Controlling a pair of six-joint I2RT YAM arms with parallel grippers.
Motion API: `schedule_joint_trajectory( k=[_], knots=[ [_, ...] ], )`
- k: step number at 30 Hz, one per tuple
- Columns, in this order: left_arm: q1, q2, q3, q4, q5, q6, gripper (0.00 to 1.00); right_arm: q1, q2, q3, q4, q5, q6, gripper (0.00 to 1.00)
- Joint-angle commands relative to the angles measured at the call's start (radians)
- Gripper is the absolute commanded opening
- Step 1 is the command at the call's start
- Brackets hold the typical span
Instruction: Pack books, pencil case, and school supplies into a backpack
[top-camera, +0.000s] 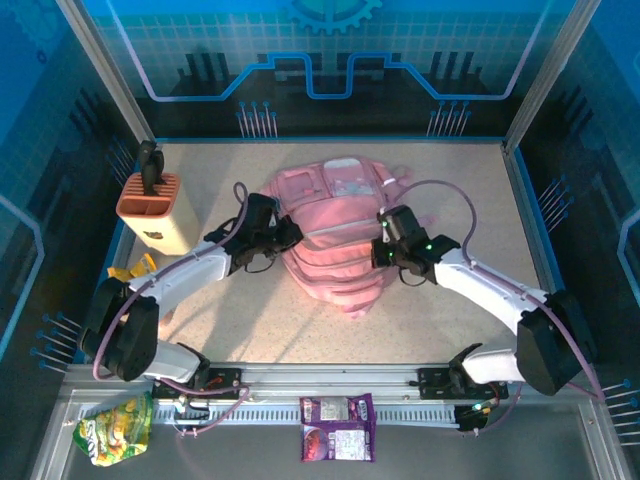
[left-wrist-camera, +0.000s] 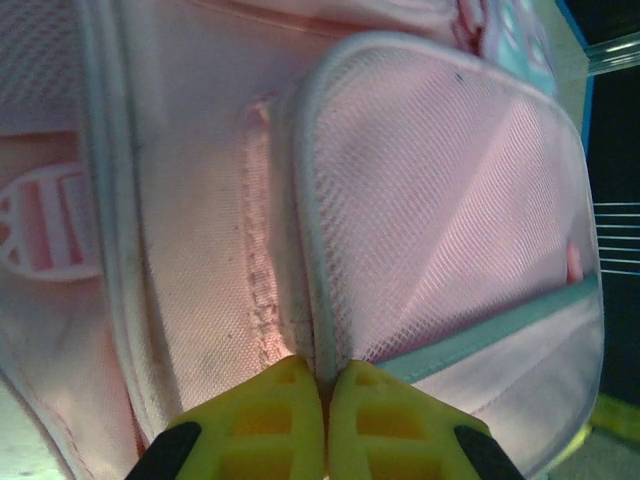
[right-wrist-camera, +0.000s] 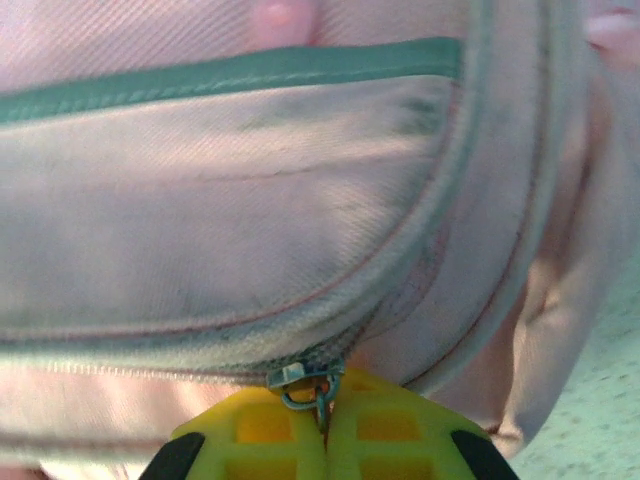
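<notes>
The pink backpack lies mid-desk, long axis near-to-far, picture panels farthest. The left end effector is pressed together on its mesh-pocket piping; the right end effector pinches its zipper pull.

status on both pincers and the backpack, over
Left pincer shut on mesh pocket edge. Right pincer shut on zipper pull. Backpack flat mid-table, between both arms. Beige block stands apart, far left.

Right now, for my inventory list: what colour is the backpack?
Pink backpack, clearest from the top external view.
</notes>
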Motion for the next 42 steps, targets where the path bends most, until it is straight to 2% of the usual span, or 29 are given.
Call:
schedule_joint_trajectory(
  k=[1,4,6,8,11,15,19,22,30,35,39,42],
  knots=[
    [0.111,0.053,0.065,-0.055,-0.018,0.089,0.0,0.079,-0.032,-0.044,-0.108,0.09,0.067,0.0],
    [0.121,0.094,0.116,-0.049,0.014,0.087,0.05,0.188,-0.004,-0.031,-0.079,0.092,0.133,0.0],
    [0.126,0.088,0.128,-0.048,0.013,0.087,0.23,0.23,0.023,-0.012,-0.057,0.098,0.155,0.0],
    [0.13,0.054,0.11,-0.047,-0.009,0.076,0.38,0.244,0.043,0.002,-0.041,0.092,0.172,0.0],
    [0.13,-0.017,0.045,-0.045,-0.031,-0.008,0.54,0.246,0.049,0.001,-0.033,0.093,0.176,0.0],
    [0.083,-0.149,-0.165,0.194,-0.018,-0.215,0.62,0.246,0.033,-0.006,-0.032,0.108,0.172,0.0],
    [-0.059,-0.22,-0.224,0.196,-0.131,-0.34,0.67,0.246,0.025,-0.006,-0.047,0.127,0.17,0.0],
    [-0.173,-0.212,-0.229,0.221,-0.215,-0.424,0.71,0.246,0.022,-0.012,-0.042,0.132,0.169,0.0],
    [-0.34,-0.052,-0.167,0.329,-0.31,-0.56,0.72,0.247,0.031,0.001,-0.026,0.142,0.158,0.0],
    [-0.355,0.054,-0.123,0.374,-0.314,-0.592,0.68,0.246,0.041,0.005,-0.02,0.145,0.152,0.0],
    [-0.353,0.068,-0.077,0.308,-0.367,-0.548,0.54,0.246,0.035,0.007,-0.034,0.179,0.147,0.0],
    [-0.338,0.055,-0.074,0.265,-0.392,-0.513,0.35,0.235,0.019,0.007,-0.054,0.214,0.131,0.0]
  ],
)
